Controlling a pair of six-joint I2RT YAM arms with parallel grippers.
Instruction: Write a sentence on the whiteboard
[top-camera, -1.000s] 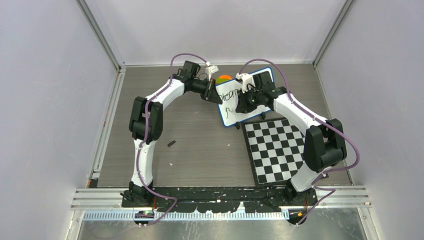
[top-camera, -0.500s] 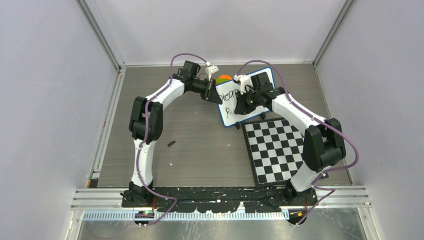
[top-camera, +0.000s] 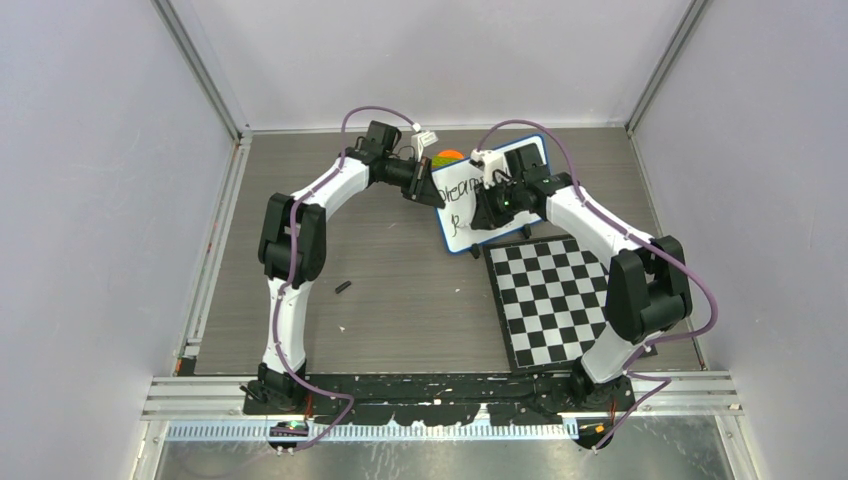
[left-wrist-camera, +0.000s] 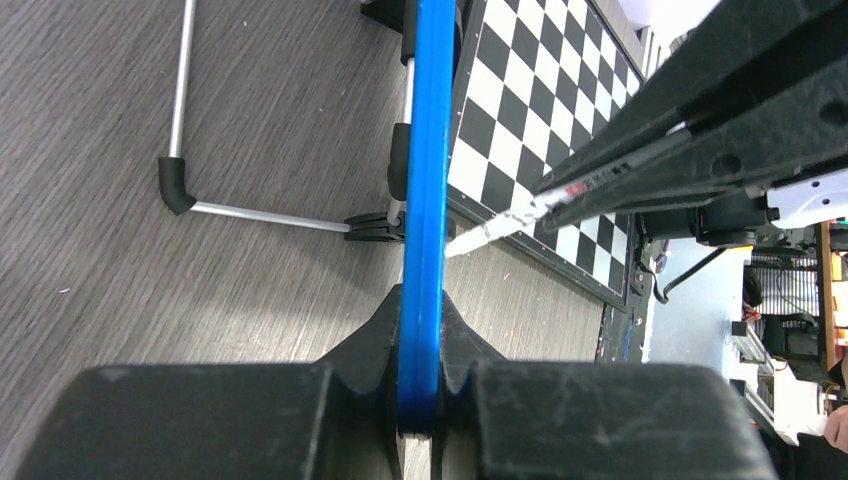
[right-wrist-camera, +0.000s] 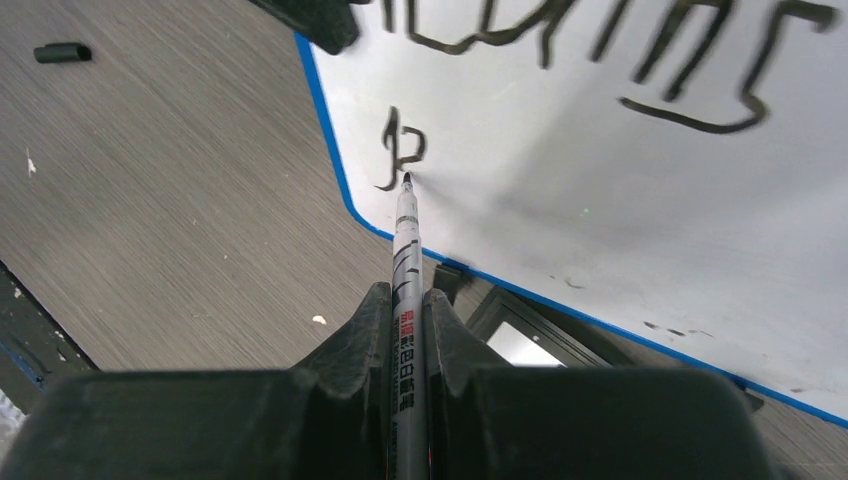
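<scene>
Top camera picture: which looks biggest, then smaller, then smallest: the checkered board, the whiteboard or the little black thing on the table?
1. checkered board, biggest
2. whiteboard, smaller, partly hidden by the right arm
3. little black piece, tiny

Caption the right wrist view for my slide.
Right claw presses grey marker onto blue-rimmed white board beside black lettering.

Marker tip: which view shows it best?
Right wrist: the marker tip is close and sharp, touching the whiteboard. Left wrist shows it side-on, against the board seen edge-on. Top view: too small to make out.
</scene>
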